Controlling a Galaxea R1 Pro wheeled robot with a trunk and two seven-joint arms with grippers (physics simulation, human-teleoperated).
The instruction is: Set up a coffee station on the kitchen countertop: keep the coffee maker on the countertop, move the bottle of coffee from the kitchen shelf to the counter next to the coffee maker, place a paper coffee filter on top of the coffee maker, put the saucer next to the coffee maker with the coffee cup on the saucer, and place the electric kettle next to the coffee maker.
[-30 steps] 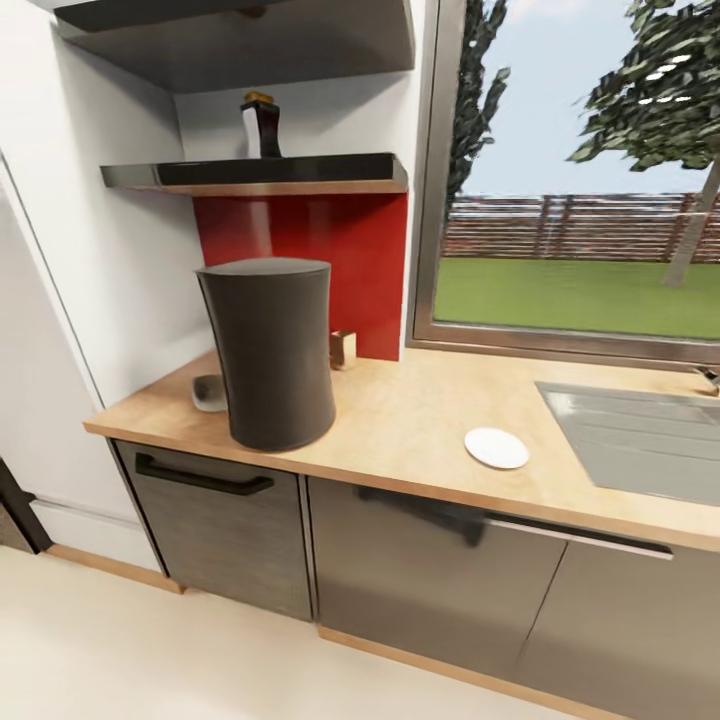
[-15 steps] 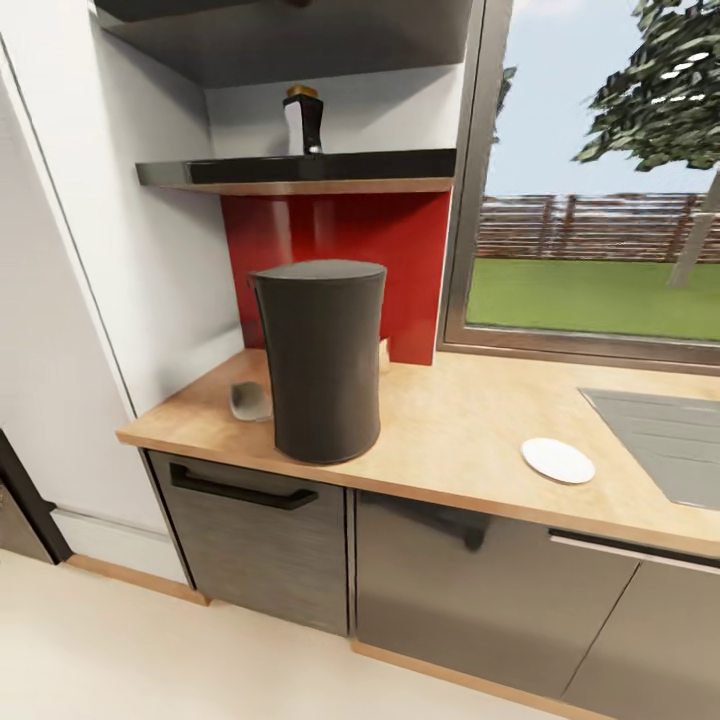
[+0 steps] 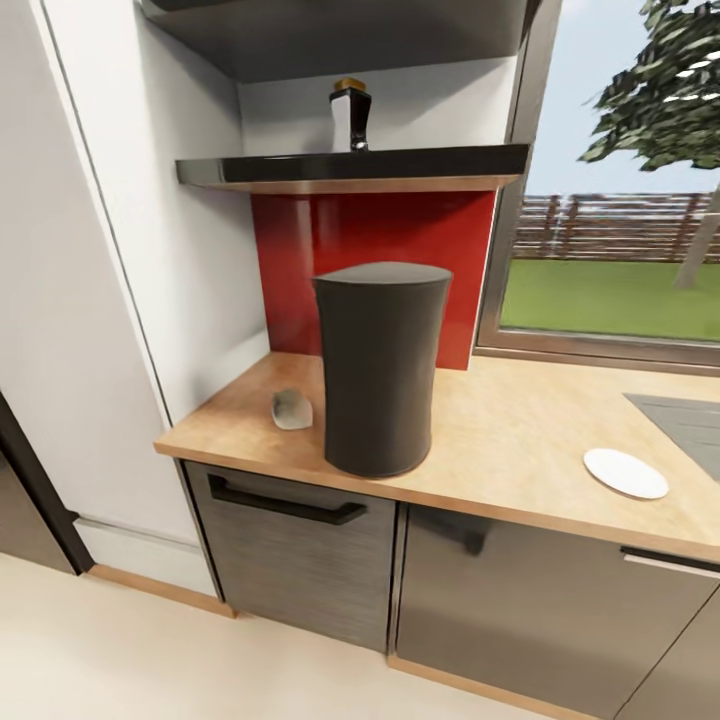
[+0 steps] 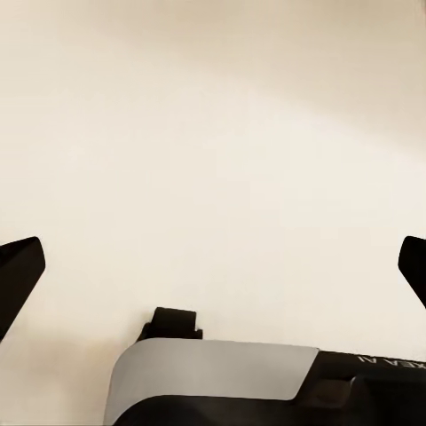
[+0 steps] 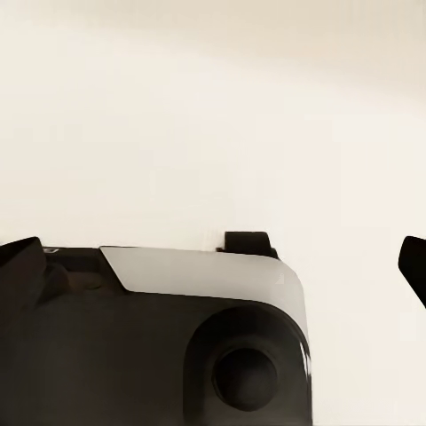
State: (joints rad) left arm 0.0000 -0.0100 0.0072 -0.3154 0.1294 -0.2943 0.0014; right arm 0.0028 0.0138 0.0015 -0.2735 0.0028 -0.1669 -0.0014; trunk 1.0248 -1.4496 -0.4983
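1. Step in hand, as I judge it: I'm on approach to the counter, nothing grasped, arms tucked low. First item looks like the bottle of coffee off the shelf.
2. Left gripper (image 4: 213, 271): fingers spread wide, dark tips at the far edges of the left wrist view, nothing between them, pale floor (image 4: 213, 133) beyond.
3. Small pale object (image 3: 291, 409) on the countertop (image 3: 500, 430), just beside the coffee maker on its left. Too blurry to name; could be the cup or the filter, can't tell.
4. Bottle of coffee (image 3: 349, 115) stands upright on the kitchen shelf (image 3: 350, 168), long axis vertical, brown cap up, above and slightly left of the coffee maker.
5. Coffee maker (image 3: 380, 368): tall dark cylinder, upright, long axis vertical, near the counter's front edge ahead of the red backsplash (image 3: 370, 235). Already where it belongs, leave it.
6. Saucer (image 3: 626, 473) lies flat on the countertop, well apart from the coffee maker to its right, near the sink (image 3: 680, 420). Needs to go beside the maker.
7. Right gripper (image 5: 213, 266): also wide apart, empty, floor beyond.
8. Next move calls for, I reckon: roll closer, raise the trunk, reach an arm high for the bottle, side grasp across its vertical body.
9. Kettle: haven't spotted it.
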